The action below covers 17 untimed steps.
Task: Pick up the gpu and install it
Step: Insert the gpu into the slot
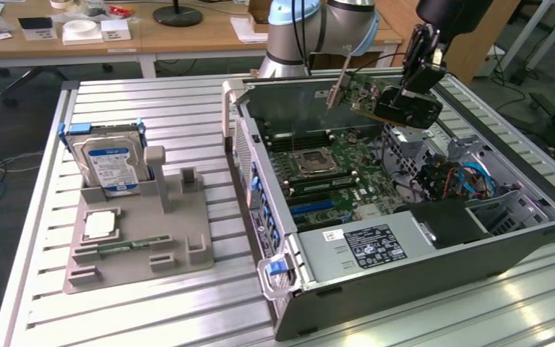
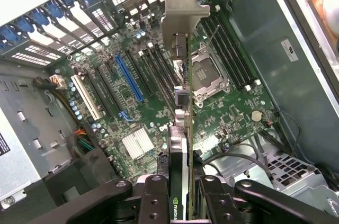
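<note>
Ribbed metal table [image 1: 142, 318] carries the work, with wooden desks [image 1: 181, 40] behind the computer case [image 1: 422, 271]. On the exterior view's left of the case stands a grey holder [image 1: 138, 249] with a hard drive [image 1: 112, 163] upright in it. The case lies on its side, open, its motherboard [image 1: 326, 181] facing up. Over the case's far end, toward the exterior view's right, the gripper [image 1: 415, 85] hangs with its fingers [image 2: 153, 197] clamped on the gpu [image 1: 389, 97], one on each face. The card hangs edge down above the motherboard, apart from it, silver bracket farthest from the fingers.
</note>
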Tool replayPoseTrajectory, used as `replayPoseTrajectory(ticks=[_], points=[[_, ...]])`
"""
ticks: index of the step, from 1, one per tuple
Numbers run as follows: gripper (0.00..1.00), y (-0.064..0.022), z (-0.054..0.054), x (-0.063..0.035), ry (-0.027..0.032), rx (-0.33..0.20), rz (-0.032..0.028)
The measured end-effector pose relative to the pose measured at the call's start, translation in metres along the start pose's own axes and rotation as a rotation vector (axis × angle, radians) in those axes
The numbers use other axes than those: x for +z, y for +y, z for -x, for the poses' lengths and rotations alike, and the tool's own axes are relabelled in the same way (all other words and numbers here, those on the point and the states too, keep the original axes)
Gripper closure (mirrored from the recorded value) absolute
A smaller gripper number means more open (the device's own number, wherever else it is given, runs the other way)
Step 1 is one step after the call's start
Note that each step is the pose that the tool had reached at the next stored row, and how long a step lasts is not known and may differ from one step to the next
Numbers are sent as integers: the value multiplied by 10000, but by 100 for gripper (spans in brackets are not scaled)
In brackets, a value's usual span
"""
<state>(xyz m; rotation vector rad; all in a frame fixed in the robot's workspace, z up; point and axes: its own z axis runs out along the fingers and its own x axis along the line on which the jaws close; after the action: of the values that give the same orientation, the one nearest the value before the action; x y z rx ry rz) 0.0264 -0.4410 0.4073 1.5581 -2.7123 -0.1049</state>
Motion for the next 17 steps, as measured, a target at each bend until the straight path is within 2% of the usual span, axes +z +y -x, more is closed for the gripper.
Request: replayPoseTrajectory(ticks=[17], points=[[73,0,0,0,23,-354,8]])
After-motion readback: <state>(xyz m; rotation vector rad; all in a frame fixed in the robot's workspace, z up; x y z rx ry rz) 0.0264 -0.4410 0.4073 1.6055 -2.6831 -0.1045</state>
